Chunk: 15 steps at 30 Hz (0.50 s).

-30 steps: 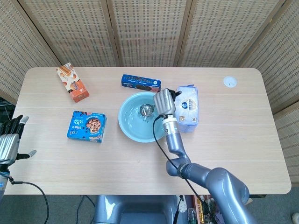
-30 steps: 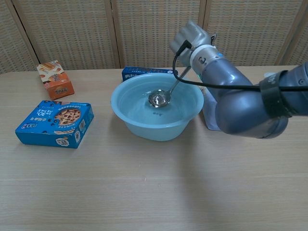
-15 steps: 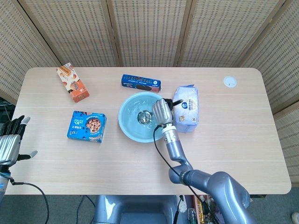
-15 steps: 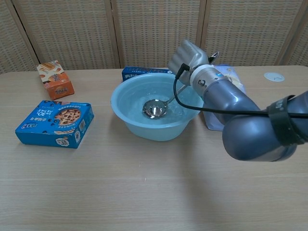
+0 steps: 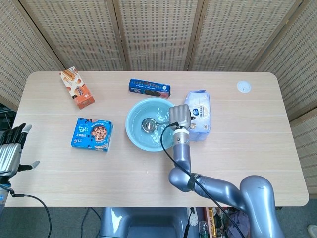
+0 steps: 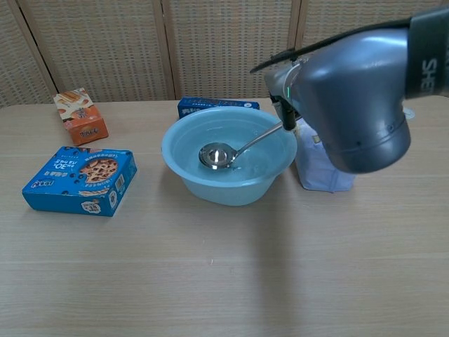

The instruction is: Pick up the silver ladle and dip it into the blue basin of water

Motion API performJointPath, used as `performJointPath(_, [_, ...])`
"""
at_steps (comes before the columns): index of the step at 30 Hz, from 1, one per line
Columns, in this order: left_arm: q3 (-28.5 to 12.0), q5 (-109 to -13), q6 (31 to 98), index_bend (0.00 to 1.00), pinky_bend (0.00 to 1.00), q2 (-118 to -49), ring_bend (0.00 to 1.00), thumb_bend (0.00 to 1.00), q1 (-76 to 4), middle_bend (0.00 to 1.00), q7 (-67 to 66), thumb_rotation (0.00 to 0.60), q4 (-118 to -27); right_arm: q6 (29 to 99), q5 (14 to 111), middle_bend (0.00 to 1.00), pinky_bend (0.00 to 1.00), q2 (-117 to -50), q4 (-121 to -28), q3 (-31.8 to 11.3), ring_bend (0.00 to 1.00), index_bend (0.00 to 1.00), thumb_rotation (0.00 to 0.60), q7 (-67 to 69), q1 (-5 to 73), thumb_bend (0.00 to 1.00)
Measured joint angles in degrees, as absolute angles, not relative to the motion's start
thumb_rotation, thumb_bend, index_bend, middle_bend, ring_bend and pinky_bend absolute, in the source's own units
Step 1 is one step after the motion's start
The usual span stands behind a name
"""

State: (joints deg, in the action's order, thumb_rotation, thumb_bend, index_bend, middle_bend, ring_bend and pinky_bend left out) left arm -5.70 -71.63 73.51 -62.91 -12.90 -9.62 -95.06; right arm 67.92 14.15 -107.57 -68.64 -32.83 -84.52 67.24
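The light blue basin (image 5: 133, 136) (image 6: 179, 165) stands mid-table with water in it. The silver ladle (image 5: 148, 124) (image 6: 215, 156) lies tilted inside it, bowl low near the basin's middle, handle rising to the right over the rim. My right hand (image 5: 180, 117) grips the handle's top end by the basin's right rim. In the chest view my bulky grey right forearm (image 6: 351, 91) hides most of that hand. My left hand (image 5: 11, 148) hangs off the table's left edge, fingers apart, holding nothing.
A white and blue bag (image 5: 200, 111) (image 6: 316, 168) lies just right of the basin. A dark blue biscuit pack (image 5: 149, 88) sits behind it, a blue cookie box (image 5: 92, 134) (image 6: 81, 179) to its left, an orange box (image 5: 77, 88) far left, and a white disc (image 5: 243, 87) far right.
The ladle's bowl has slid left and lower in the basin as its handle tipped flatter. My right hand shifted right over the rim, and the forearm swung close to the chest camera.
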Motion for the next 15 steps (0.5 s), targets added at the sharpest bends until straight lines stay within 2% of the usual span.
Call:
performJointPath(6, [-5.7,-71.2,73.0,0.0,0.0,-62.8,0.0,0.0,-13.1,0.0,-9.7,0.6,-95.1,69.0,9.1,0.97,1.0,-102.8,-73.9,-34.8,0.95,0.73,0.6,-84.4,67.4,0.76])
performJointPath(15, [-5.6,-71.2,72.8,0.0,0.0,-62.7,0.0,0.0,-13.2,0.0,-9.5,0.6,-95.3,70.5,4.3,0.97,1.0,-99.4,-77.6,-35.3,0.95,0.73,0.6,-83.4,68.3,0.76])
